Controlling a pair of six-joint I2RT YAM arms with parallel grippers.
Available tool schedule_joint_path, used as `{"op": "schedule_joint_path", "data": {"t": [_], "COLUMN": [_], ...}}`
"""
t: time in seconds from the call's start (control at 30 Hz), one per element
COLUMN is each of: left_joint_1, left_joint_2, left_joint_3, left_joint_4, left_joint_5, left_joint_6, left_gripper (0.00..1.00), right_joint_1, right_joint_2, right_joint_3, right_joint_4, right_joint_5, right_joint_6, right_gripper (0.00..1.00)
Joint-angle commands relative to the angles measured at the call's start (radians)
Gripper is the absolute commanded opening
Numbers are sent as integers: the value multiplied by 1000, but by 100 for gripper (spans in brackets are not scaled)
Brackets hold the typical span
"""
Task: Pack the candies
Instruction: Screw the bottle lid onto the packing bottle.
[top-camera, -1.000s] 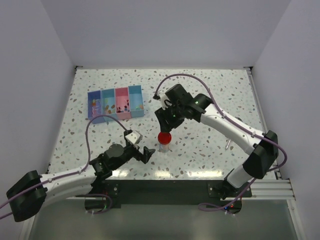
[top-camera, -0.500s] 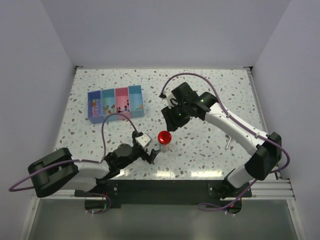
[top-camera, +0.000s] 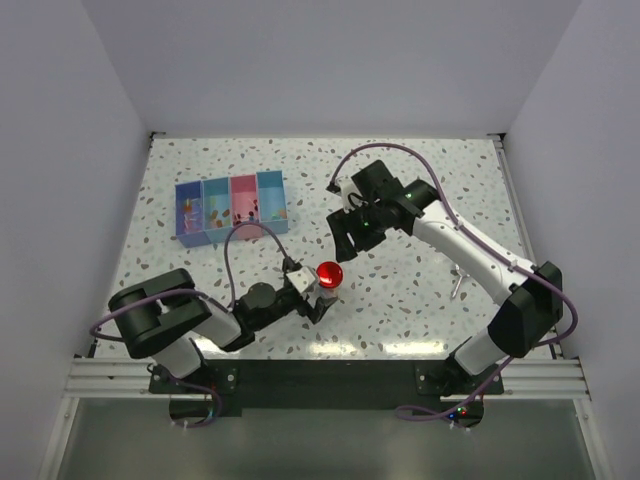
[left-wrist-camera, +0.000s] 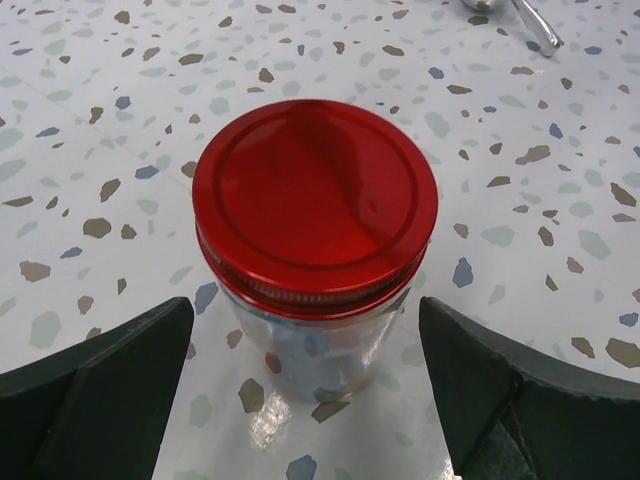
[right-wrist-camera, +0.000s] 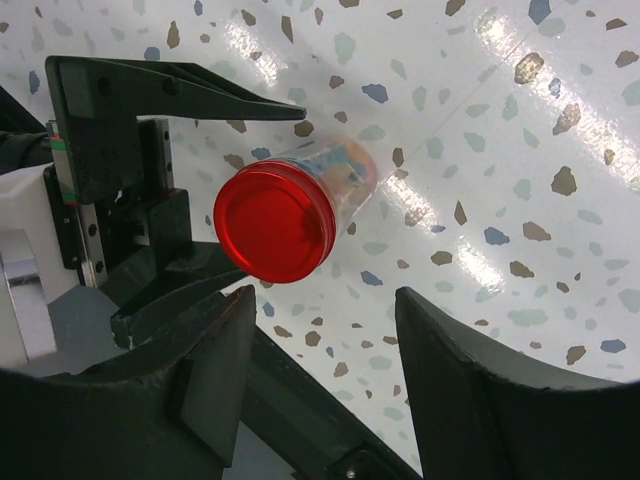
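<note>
A small clear jar (left-wrist-camera: 318, 345) with a round red lid (left-wrist-camera: 315, 200) stands upright on the speckled table. My left gripper (left-wrist-camera: 305, 400) is open, one finger on each side of the jar, with gaps on both sides. In the top view it (top-camera: 321, 293) sits low at the jar (top-camera: 329, 276). Coloured candies (right-wrist-camera: 345, 165) show through the glass in the right wrist view. More candies (top-camera: 228, 212) lie in the tray (top-camera: 232, 232). My right gripper (top-camera: 348, 243) hovers behind and right of the jar, open and empty (right-wrist-camera: 330, 370).
The tray of four coloured compartments stands at the back left. A small metal tool (top-camera: 456, 289) lies at the right of the table, also seen in the left wrist view (left-wrist-camera: 528, 20). The table's dark front edge (right-wrist-camera: 300, 400) runs a short way in front of the jar.
My left arm has swung right and forward until its open fingers flank the jar. My right gripper has shifted a little to the right and opened wider.
</note>
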Motion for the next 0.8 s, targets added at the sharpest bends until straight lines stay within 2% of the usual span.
{"op": "schedule_joint_path", "data": {"t": [0.0,0.2,0.53,0.77], "left_joint_1": [-5,-5,-3,6], "left_joint_2": [36,123,181,201], "left_joint_3": [55,87,95,95], "left_joint_4": [173,229,266,277], "left_joint_5": [45,49,68,66], "left_joint_6": [30,30,24,21], "left_gripper": [100,97,73,62], "right_joint_1": [-6,-9,-10,-10], "right_joint_2": [1,24,107,143], "right_joint_3": [1,-9,4,4], "right_joint_4": [-15,8,58,80], "right_joint_5": [-36,-71,-145,-206], "right_joint_6": [-5,-12,-47,-67], "right_gripper": [61,57,47,43]}}
